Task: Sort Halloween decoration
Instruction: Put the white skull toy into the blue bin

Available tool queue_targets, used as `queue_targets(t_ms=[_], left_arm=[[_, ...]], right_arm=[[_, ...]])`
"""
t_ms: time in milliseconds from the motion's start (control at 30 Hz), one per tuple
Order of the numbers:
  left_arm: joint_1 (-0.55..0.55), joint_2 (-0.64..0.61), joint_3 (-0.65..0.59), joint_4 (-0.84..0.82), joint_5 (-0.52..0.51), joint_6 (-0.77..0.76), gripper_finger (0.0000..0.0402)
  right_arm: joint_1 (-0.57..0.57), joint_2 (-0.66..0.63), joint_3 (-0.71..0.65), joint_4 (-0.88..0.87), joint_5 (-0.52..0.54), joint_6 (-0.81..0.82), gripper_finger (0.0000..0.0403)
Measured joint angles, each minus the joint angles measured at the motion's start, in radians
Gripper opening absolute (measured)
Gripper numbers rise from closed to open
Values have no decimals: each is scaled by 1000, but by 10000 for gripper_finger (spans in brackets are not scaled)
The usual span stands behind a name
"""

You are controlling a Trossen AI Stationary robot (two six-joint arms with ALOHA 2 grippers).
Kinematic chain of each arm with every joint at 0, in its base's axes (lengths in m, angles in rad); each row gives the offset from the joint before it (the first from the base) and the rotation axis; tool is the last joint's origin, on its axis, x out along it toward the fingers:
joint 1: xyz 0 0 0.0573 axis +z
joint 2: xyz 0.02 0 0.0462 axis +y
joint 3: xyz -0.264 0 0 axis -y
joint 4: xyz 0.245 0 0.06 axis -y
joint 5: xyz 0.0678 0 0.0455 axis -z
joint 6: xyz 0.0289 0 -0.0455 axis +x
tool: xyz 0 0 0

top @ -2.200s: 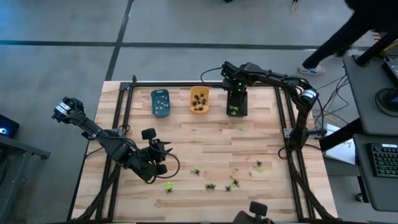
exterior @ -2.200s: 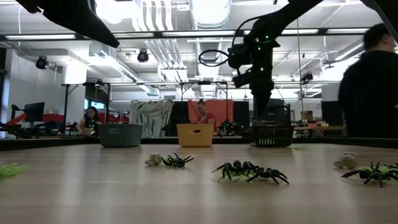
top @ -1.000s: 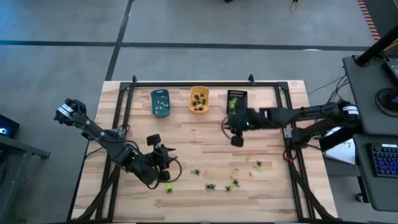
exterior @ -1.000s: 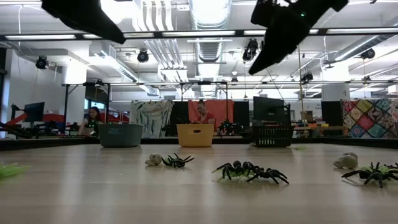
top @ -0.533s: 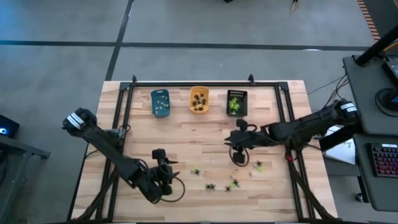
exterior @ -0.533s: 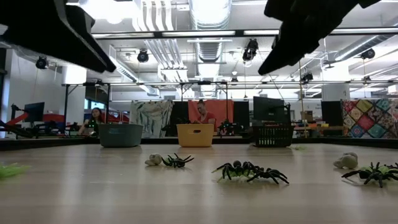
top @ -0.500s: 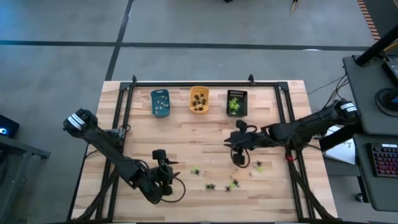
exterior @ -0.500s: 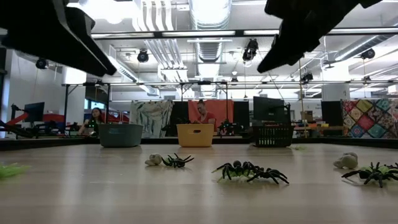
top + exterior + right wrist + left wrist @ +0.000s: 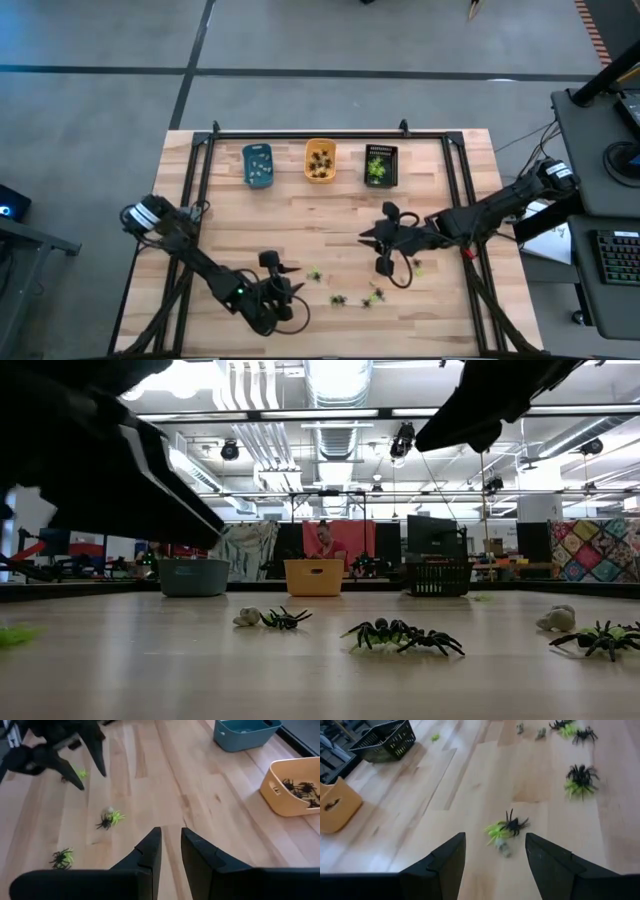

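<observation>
a: where are the tiny black, yellow-green and pale plastic spiders?

b: most lie loose on the near part of the light wooden plank table; others sit in the orange rectangular tray, the blue rectangular tray and the black mesh tray along the far edge

a: and the left hand?

b: low near the front edge, fingers about half open, empty, with one black-and-green spider just ahead of it

a: the right hand?

b: above the table's middle, fingers narrowly apart, holding nothing
</observation>
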Motion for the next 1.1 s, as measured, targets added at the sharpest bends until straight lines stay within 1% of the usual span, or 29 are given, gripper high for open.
queue_targets(t_ms=[233,333,567,800,933,1100], left_arm=[[8,83,0,126,0,-1,190],[17,111,0,150,0,-1,190],[48,168,0,186,0,-4,190],[60,171,0,179,1,19,190],[78,171,0,182,30,24,190],[83,170,-4,184,32,23,190]], right_arm=[[33,0,0,0,31,21,65],[39,0,0,0,51,21,63],[39,0,0,0,51,21,65],[39,1,0,-1,51,20,65],[39,1,0,-1,51,20,65],[39,1,0,-1,51,20,65]])
